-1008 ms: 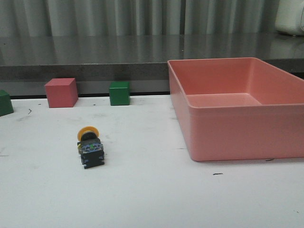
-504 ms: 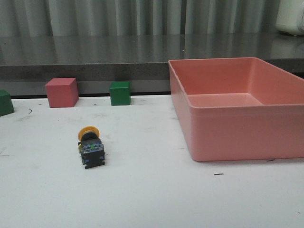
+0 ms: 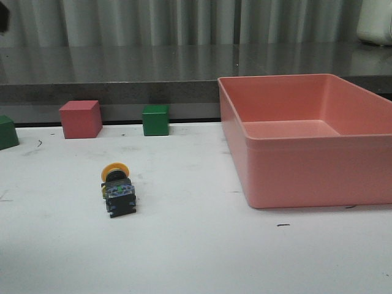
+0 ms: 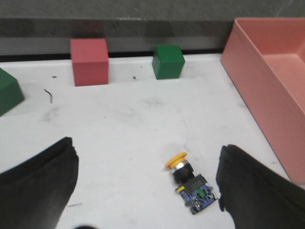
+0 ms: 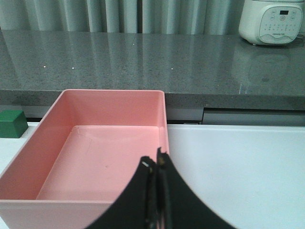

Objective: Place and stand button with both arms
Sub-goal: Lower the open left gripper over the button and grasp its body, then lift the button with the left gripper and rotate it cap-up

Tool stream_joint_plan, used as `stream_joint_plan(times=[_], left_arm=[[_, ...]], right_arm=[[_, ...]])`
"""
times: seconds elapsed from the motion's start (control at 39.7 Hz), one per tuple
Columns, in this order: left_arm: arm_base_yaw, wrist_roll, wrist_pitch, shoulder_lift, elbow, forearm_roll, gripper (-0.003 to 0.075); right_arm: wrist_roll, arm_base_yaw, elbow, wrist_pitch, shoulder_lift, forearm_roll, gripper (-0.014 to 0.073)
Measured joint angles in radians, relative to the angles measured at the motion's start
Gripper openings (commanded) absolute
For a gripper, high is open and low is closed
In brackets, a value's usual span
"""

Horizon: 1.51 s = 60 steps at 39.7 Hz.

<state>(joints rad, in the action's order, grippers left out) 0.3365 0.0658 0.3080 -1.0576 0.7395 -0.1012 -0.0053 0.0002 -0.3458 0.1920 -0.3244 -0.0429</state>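
Observation:
The button (image 3: 116, 188) lies on its side on the white table, left of centre, with its yellow cap toward the back and its black-and-clear base toward the front. In the left wrist view the button (image 4: 188, 181) lies below my left gripper (image 4: 145, 191), between the wide-open fingers (image 4: 40, 186) and close to the right-hand one; nothing is held. My right gripper (image 5: 155, 164) is shut and empty, hovering in front of the pink bin (image 5: 102, 152). A dark bit of an arm (image 3: 3, 15) shows at the front view's top left corner.
The large pink bin (image 3: 306, 177) stands at the right. A red cube (image 3: 80, 119) and a green cube (image 3: 155, 120) sit along the table's back edge, and another green cube (image 3: 6, 132) at the far left. A grey counter runs behind, with a white appliance (image 5: 271, 21) on it.
A dark bit of an arm has come into the front view's top left corner. The button, cubes and bin have not moved.

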Motion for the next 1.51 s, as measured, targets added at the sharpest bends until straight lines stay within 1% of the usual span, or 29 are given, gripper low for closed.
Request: stream_joint_plan(times=[0.1, 0.18, 0.35, 0.45, 0.53, 0.66, 0.81, 1.01, 1.18, 1.26, 1.44, 1.51], left_arm=[[0.051, 0.000, 0.069, -0.146, 0.095, 0.000, 0.0564], [0.070, 0.000, 0.152, -0.250, 0.174, -0.004, 0.0564], [0.074, 0.005, 0.391, -0.485, 0.367, -0.027, 0.0564], [0.074, 0.033, 0.495, -0.592, 0.467, -0.031, 0.0564], [0.074, 0.056, 0.550, -0.657, 0.521, -0.031, 0.0564], [0.074, 0.091, 0.587, -0.754, 0.586, -0.035, 0.0564], [0.074, 0.097, 0.593, -0.841, 0.637, -0.077, 0.0564], [0.074, 0.102, 0.600, -0.919, 0.658, -0.144, 0.0564], [0.074, 0.104, 0.600, -0.962, 0.661, -0.168, 0.0561], [0.074, 0.104, 0.600, -0.966, 0.662, -0.172, 0.0519], [0.074, 0.104, 0.600, -0.966, 0.663, -0.180, 0.0299], [0.074, 0.104, 0.604, -0.966, 0.665, -0.183, 0.0242]], right_arm=[[0.000, 0.000, 0.000, 0.000, 0.000, 0.000, -0.0070], [0.000, 0.000, 0.000, 0.000, 0.000, 0.000, -0.0070], [0.000, 0.000, 0.000, 0.000, 0.000, 0.001, -0.0070], [0.000, 0.000, 0.000, 0.000, 0.000, 0.001, -0.0070], [0.000, 0.000, 0.000, 0.000, 0.000, 0.001, -0.0070], [0.000, 0.000, 0.000, 0.000, 0.000, 0.001, -0.0070], [0.000, 0.000, 0.000, 0.000, 0.000, 0.001, -0.0070], [0.000, 0.000, 0.000, 0.000, 0.000, 0.001, -0.0070], [0.000, 0.000, 0.000, 0.000, 0.000, 0.001, -0.0070], [0.000, 0.000, 0.000, 0.000, 0.000, 0.001, -0.0070], [0.000, 0.000, 0.000, 0.000, 0.000, 0.001, -0.0070], [0.000, 0.000, 0.000, 0.000, 0.000, 0.001, -0.0070]])
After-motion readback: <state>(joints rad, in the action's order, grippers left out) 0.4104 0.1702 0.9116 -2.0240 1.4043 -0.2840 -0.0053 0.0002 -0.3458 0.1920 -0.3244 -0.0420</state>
